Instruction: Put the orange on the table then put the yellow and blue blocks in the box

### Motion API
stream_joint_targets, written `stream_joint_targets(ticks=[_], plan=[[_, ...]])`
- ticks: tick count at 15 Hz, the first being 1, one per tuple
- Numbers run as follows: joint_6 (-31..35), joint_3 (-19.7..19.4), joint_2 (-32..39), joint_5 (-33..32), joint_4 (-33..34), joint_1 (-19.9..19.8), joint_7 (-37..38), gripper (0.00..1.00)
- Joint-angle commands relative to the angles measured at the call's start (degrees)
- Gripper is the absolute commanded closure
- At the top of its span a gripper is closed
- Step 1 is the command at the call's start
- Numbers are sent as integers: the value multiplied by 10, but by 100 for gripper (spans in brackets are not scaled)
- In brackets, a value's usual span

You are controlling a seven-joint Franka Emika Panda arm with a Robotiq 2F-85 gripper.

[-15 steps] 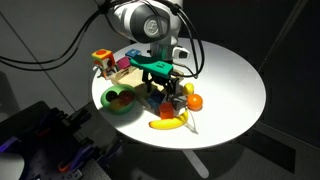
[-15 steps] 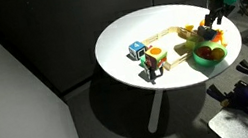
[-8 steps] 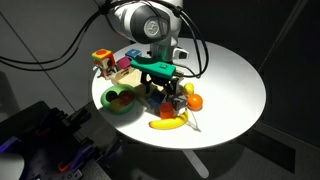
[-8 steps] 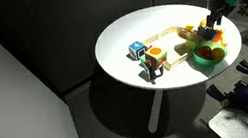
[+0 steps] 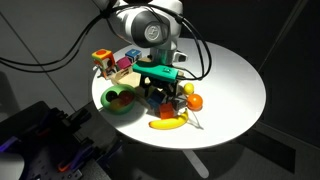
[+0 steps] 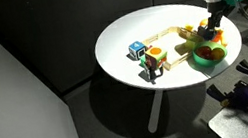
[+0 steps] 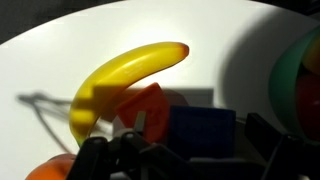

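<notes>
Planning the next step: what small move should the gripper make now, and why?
Probably lower and close on the blue block: in the wrist view it lies between the jaws of the open gripper, and the orange already sits on the table beside the banana.

This looks like a robotics lab. Dark partition walls (image 6: 24,76) close the space in, black cables (image 5: 55,52) trail to a robot arm (image 5: 142,24), and a round white table (image 6: 119,39) holds a toy banana (image 7: 120,80).
</notes>
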Motion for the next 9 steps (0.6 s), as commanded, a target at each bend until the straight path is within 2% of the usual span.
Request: stream_joint_targets(ticks=[1,5,6,9], plan=[[4,11,8,-2,12,-15,-20,27],[12,12,11,-3,16,-10,-7,60],[12,12,8,-2,14,-9,-5,65],[17,12,-4,-3,4,-6,2,67]])
